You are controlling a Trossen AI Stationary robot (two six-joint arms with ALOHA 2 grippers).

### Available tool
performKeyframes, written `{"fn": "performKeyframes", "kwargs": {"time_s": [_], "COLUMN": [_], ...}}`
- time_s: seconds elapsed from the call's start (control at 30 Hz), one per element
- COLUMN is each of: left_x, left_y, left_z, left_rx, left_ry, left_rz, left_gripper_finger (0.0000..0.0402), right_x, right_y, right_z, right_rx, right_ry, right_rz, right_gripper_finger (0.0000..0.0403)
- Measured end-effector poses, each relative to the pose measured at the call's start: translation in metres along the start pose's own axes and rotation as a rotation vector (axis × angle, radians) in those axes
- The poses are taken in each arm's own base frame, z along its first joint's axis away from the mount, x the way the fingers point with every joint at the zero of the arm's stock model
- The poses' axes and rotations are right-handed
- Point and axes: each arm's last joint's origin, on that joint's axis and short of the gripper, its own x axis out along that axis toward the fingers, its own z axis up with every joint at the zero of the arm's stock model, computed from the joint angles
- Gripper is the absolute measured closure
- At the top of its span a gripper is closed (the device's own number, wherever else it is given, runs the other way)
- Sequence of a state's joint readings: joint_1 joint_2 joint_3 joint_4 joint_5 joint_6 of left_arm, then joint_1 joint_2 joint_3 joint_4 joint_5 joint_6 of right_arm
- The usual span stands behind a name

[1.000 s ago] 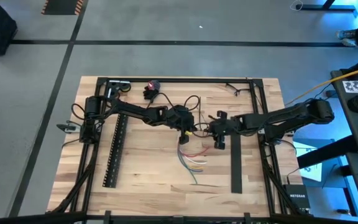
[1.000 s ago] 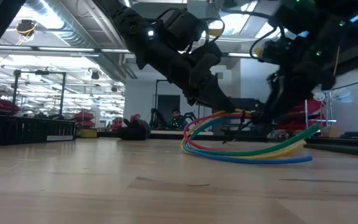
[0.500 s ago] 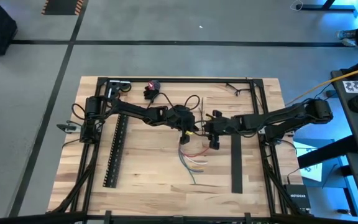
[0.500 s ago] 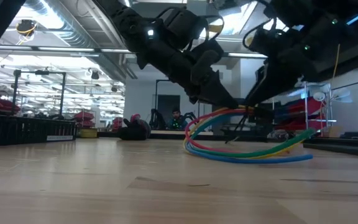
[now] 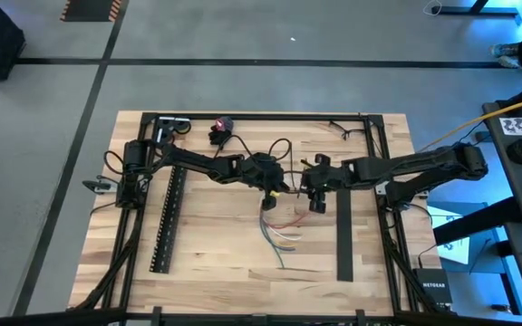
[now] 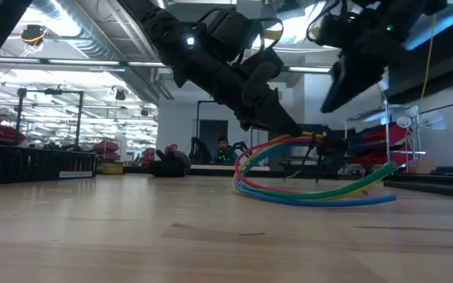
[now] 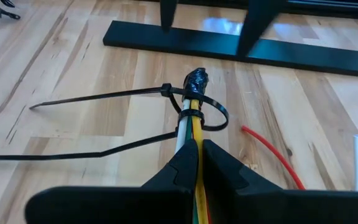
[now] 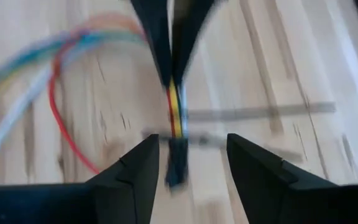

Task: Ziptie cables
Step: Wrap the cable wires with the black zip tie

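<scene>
Lifting clear of the bundle, the right gripper (image 5: 314,190) has been raised and drawn back within the last second, its jaws apart and empty. The cables (image 7: 192,122) are held mid-bench, clamped in the left gripper's (image 5: 272,190) closed jaws, with a zip-tie (image 7: 199,107) looped loosely near their black end, so tightening probably remains to be done
</scene>
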State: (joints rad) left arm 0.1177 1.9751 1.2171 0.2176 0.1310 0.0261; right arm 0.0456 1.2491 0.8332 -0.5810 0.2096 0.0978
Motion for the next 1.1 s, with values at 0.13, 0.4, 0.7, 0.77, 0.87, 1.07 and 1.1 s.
{"fn": "performKeyframes", "kwargs": {"time_s": [0.13,0.4,0.7,0.77,0.87,1.07,1.1], "left_x": [0.000,0.000,0.001,0.001,0.001,0.001,0.001], "left_y": [0.000,0.000,0.000,-0.001,-0.002,-0.002,-0.002], "left_z": [0.000,0.000,-0.001,-0.001,-0.001,0.000,0.000], "left_rx": [0.000,-0.001,-0.007,-0.010,-0.005,0.008,0.009], "left_ry": [0.000,-0.003,0.001,0.005,0.001,-0.002,-0.002], "left_rz": [0.001,0.001,-0.006,-0.018,-0.023,-0.025,-0.026], "left_gripper_finger": [0.0390,0.0390,0.0390,0.0390,0.0390,0.0390,0.0390], "right_x": [0.007,0.040,0.066,0.064,0.061,0.073,0.076], "right_y": [0.000,0.006,0.013,0.013,0.013,0.016,0.017], "right_z": [-0.019,-0.027,-0.015,-0.010,0.001,0.001,0.001], "right_rx": [0.008,0.037,0.008,0.012,0.009,-0.017,-0.007], "right_ry": [0.108,-0.012,-0.048,-0.068,-0.119,-0.116,-0.109], "right_rz": [-0.004,0.021,0.022,0.023,-0.004,0.031,0.036], "right_gripper_finger": [0.0221,0.0221,0.0221,0.0221,0.0221,0.0221,0.0221]}}
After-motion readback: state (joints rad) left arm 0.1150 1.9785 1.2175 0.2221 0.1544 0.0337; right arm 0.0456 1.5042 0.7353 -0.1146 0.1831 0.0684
